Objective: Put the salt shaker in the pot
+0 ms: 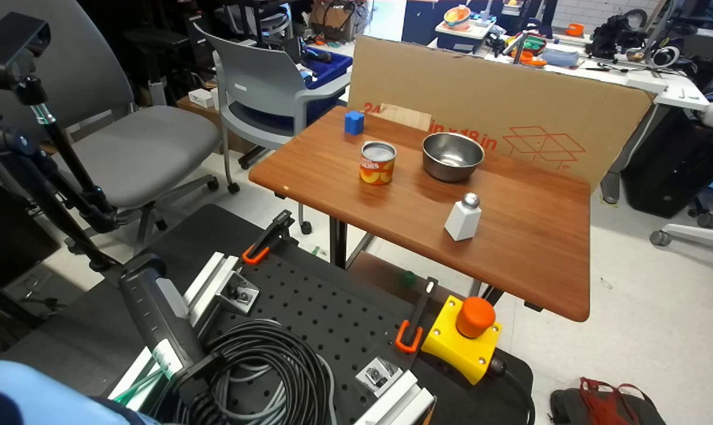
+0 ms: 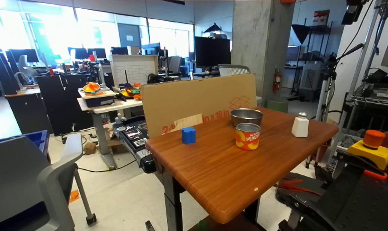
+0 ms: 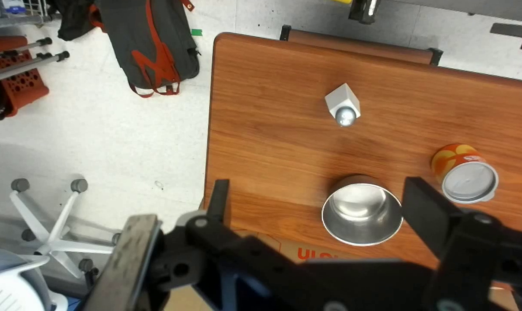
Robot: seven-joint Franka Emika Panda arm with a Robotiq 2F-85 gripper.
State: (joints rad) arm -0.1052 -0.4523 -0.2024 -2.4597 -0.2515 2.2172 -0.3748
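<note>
The white salt shaker with a silver top stands upright on the wooden table, near its front edge in an exterior view (image 1: 463, 221). The shaker also shows in an exterior view (image 2: 300, 127) and in the wrist view (image 3: 342, 98). The grey steel pot stands behind it, towards the cardboard, in both exterior views (image 1: 449, 170) (image 2: 237, 119). In the wrist view the pot (image 3: 360, 226) looks empty. My gripper (image 3: 316, 181) is open with nothing between its fingers, above the table; its right fingertip is just beside the pot's rim in the picture. The gripper is out of one exterior view and at the top edge of the other.
An orange peach can (image 1: 376, 171) stands beside the pot, also in the wrist view (image 3: 453, 162). A blue block (image 1: 354, 123) sits at the table's far corner. A cardboard sheet (image 1: 498, 97) stands upright along the table's back edge. A yellow emergency-stop box (image 1: 451, 345) sits before the table.
</note>
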